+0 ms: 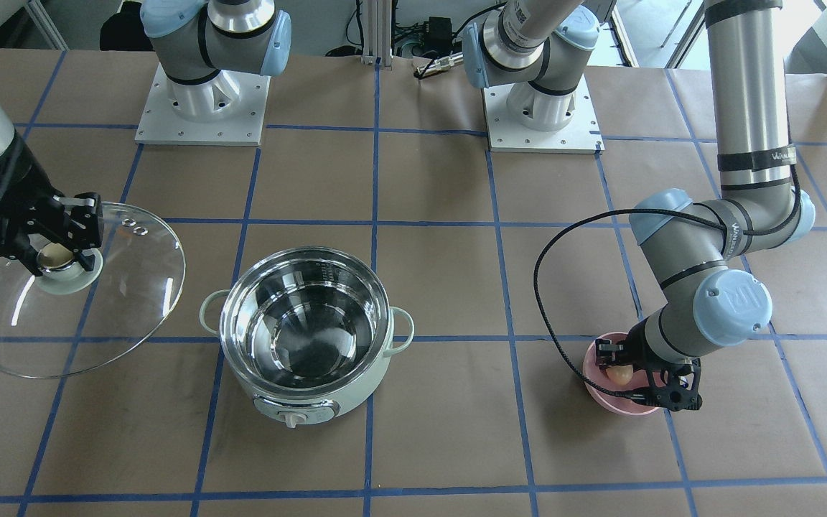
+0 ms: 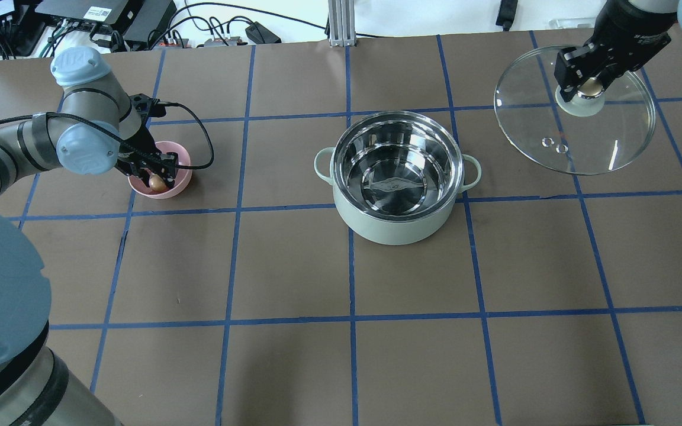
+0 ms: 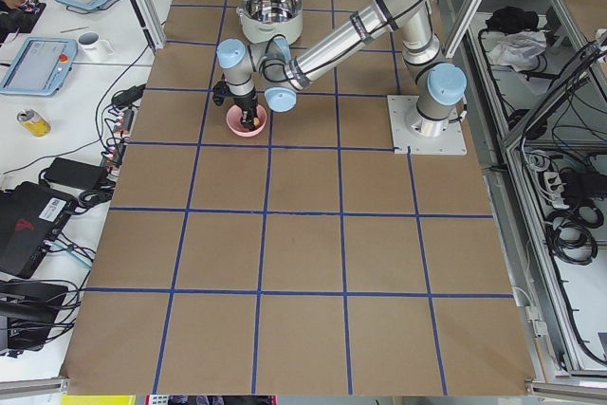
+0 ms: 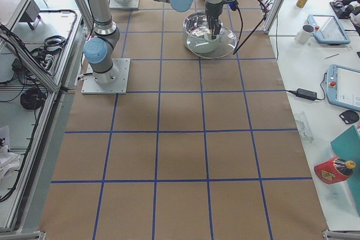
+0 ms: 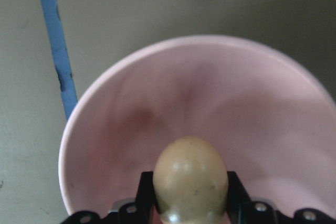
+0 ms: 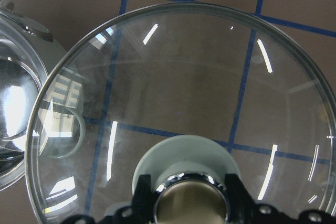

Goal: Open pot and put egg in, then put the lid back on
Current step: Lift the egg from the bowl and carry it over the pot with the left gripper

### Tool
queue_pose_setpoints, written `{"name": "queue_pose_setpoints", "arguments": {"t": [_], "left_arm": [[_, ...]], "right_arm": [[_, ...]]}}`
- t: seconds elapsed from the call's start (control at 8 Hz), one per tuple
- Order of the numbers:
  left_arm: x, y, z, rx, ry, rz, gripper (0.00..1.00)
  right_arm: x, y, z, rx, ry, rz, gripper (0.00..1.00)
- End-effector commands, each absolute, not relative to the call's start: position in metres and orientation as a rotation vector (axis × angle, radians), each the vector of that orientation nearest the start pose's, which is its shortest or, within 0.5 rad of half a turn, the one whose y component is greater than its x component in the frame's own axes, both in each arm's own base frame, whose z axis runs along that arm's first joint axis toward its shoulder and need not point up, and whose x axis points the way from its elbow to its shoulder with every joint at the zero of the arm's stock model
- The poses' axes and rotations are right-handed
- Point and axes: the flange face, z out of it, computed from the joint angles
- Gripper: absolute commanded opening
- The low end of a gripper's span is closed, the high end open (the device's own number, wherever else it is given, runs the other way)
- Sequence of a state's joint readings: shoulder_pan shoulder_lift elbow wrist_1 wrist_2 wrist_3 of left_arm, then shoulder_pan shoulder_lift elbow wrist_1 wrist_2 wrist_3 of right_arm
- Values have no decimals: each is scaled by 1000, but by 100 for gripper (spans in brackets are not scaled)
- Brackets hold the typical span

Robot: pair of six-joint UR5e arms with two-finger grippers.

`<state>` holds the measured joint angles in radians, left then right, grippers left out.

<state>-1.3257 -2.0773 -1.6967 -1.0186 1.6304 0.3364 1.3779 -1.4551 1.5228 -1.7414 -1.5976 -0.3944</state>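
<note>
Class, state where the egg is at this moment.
In the overhead view the egg is at the left, inside the pink bowl, clasped by the left gripper, well left of the pot.

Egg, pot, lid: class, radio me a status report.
Left gripper shut on egg in pink bowl. Right gripper holds lid aside. Pot open, empty. Nothing blocks it.

Only "UR" reads, on the left arm's blue joint cap point(image 1: 734, 300).

Mirror-bright steel pot point(image 2: 397, 171) interior, clear glossy glass lid point(image 2: 578, 127), smooth egg point(image 5: 190, 179)
</note>
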Motion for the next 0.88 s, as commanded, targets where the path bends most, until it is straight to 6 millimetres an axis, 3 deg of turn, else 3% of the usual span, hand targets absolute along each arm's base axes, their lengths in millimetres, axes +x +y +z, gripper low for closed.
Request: {"name": "queue_pose_setpoints", "arguments": {"t": [0.0, 0.25, 0.38, 0.5, 0.75], "left_arm": [[25, -628, 218, 102, 3090, 88, 18], [14, -624, 284, 24, 3083, 7, 19], [-12, -621, 317, 5, 3092, 34, 19], [-52, -623, 349, 8, 3093, 33, 19], [-145, -621, 390, -46, 3134, -65, 22]], "right_arm": [[16, -564, 470, -328, 3184, -138, 2], [15, -565, 470, -331, 3184, -143, 2], [15, -565, 471, -333, 3182, -154, 2], [15, -566, 470, -338, 3184, -150, 2], [15, -565, 471, -343, 3186, -146, 2]]}}
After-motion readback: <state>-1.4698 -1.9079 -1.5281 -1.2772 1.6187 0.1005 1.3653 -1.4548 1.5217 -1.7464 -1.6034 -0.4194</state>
